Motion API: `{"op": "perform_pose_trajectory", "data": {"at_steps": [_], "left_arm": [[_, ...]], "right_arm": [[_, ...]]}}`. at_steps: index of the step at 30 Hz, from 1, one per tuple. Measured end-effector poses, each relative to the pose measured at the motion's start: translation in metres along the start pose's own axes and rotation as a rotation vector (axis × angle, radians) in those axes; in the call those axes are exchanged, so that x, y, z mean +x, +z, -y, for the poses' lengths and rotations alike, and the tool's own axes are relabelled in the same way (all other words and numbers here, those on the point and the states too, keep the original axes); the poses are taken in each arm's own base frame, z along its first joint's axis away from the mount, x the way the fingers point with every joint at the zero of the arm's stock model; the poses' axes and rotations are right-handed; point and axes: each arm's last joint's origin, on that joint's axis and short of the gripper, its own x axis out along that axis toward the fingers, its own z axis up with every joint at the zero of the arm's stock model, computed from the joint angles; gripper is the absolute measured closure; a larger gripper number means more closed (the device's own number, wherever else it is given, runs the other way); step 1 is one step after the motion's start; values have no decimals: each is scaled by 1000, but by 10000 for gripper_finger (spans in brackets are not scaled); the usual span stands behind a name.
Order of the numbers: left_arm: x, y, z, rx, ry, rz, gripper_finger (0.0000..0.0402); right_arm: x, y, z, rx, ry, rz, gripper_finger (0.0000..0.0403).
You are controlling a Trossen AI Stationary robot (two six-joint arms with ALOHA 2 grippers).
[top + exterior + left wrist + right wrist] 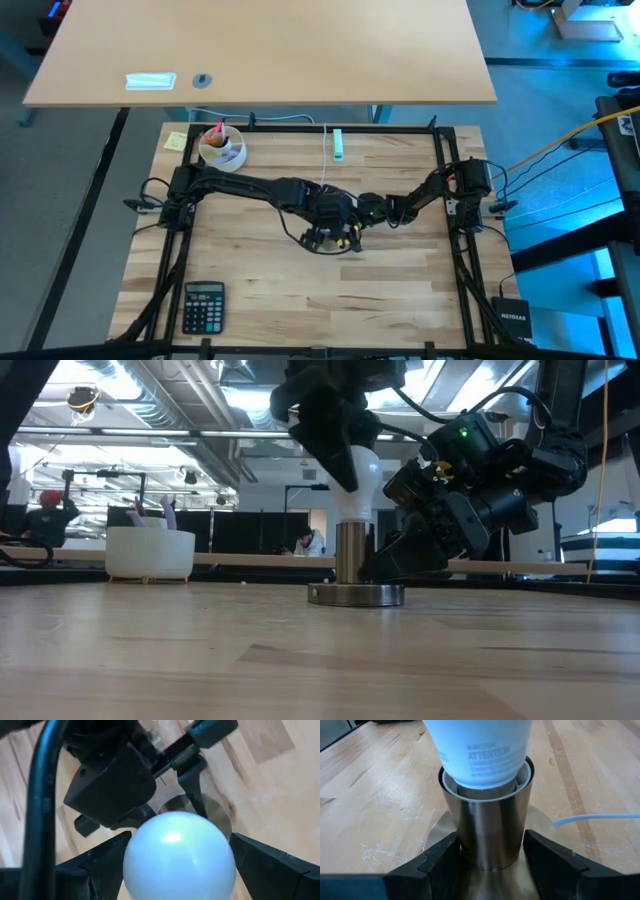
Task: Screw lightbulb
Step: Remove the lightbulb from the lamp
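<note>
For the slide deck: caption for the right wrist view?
Right end effector braces the metal socket on its base as the white lightbulb sits in its opening.

White lightbulb – grey lettering – in brushed-silver socket.

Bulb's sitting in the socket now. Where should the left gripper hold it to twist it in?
Grip the lightbulb on its rounded frosted head, coming straight down from above, one finger on each side. The bulb stands upright in the metal socket, so the head and neck are exposed; only the lower end sits inside the cup. The right gripper flanks the socket, probably steadying it.
</note>
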Motion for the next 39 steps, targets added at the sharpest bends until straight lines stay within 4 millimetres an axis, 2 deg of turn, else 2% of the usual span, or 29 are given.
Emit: {"op": "perform_pose_trajectory", "data": {"at_steps": [3,11,14,17,20,26,31,39], "left_arm": [[1,1,0,-125,1,7,87],[0,1,1,-549,16,3,155],[0,1,2,-798,34,3,154],[0,0,0,-1118,73,14,135],[1,2,0,-1256,71,43,114],[-1,16,1,-1223,34,162,92],[-8,12,0,-1173,57,148,86],[-7,11,-2,-1116,70,137,84]], "right_arm": [[0,0,0,2,0,0,176],[0,0,0,3,0,0,176],[0,0,0,4,1,0,176],[0,0,0,0,6,-3,176],[0,0,0,2,6,-2,176],[0,0,0,10,7,-2,176],[0,0,0,11,8,-1,176],[0,0,0,15,8,-1,176]]}}
